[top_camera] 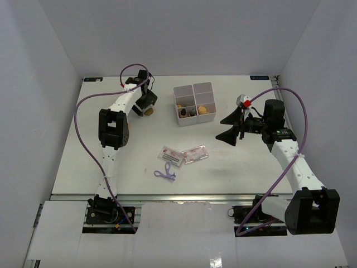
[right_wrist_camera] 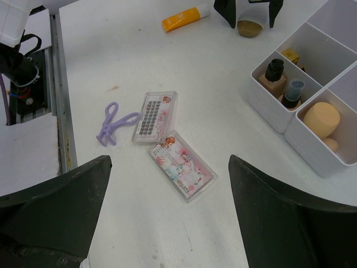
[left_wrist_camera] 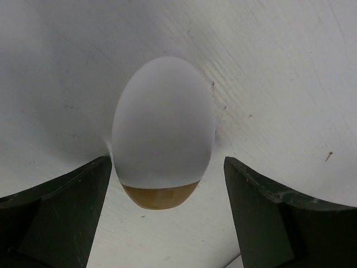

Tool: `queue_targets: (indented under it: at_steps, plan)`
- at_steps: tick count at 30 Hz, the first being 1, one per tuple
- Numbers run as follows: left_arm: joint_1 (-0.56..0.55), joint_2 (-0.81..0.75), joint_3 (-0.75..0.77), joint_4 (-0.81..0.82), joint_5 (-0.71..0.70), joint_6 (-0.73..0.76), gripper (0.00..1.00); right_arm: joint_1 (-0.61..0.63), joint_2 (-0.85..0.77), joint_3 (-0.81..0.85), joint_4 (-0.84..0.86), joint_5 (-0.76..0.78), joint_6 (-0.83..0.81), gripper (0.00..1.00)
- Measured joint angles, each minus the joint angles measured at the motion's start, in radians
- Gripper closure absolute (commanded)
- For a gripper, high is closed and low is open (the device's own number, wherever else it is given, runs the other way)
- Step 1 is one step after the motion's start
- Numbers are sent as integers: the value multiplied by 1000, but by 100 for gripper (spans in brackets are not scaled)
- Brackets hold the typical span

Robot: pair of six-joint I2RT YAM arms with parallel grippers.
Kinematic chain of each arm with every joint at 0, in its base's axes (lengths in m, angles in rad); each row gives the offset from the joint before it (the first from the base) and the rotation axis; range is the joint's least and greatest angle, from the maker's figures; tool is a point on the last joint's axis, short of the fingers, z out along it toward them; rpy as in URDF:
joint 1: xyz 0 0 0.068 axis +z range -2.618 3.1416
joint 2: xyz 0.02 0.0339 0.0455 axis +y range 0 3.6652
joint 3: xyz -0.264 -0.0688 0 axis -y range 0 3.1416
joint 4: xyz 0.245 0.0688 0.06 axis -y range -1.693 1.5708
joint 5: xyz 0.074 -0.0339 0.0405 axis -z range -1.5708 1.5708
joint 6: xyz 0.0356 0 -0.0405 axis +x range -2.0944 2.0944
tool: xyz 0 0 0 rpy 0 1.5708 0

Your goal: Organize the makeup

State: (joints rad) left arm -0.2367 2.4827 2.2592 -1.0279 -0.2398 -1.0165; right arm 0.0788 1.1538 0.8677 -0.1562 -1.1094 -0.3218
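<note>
- Left gripper [top_camera: 146, 104]: jaws wide open, holding nothing.
- Egg-shaped sponge [left_wrist_camera: 163, 129] lies on the table [left_wrist_camera: 290, 72] directly between these jaws, a dark finger on either side. It reads pale in the left wrist view, with a tan band at the end nearest the wrist.
- Long axis: runs straight ahead from the wrist, crosswise to the closing line. Judgement: closing would pinch the egg's narrow width, which is the favourable way.
- Offset: the egg sits closer to the finger on that view's left, with a clear gap on the other side. No contact can be confirmed on either side.
- Judgement: the grasp depends on that centring and on a small descent. The round flanks may squirt out if pinched too high.
- Right gripper [top_camera: 230, 130]: jaws also spread wide, empty, hovering well above the table.
- Ahead of and below its jaws lie two flat packets [right_wrist_camera: 182, 164] and a purple tool [right_wrist_camera: 114, 123], just beside one another.
- A yellow-orange tube [right_wrist_camera: 187, 18] lies far ahead of the right jaws, nearer the left arm.
- White box [right_wrist_camera: 266, 105], off to one side of the right jaws, already holds bottles and a sponge.
</note>
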Motion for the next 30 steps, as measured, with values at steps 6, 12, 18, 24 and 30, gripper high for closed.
queue_targets:
  at_steps: [6, 12, 18, 24, 30]
  plan:
    - [0, 5, 7, -10, -1, 36, 18, 0, 0, 0, 0, -9, 0, 7]
    - [0, -31, -71, 40, -8, 81, 43, -3, 0, 0, 1, -16, 2, 7]
    - [0, -89, -183, 137, 7, 190, 61, -10, 0, -12, 10, -20, 17, 6]
    - [0, -165, -318, 239, 70, 341, 70, -14, -2, -43, 26, -20, 35, 7]
    - [5, -309, -565, 365, 174, 472, 68, -25, -19, -65, 44, -19, 51, 7]
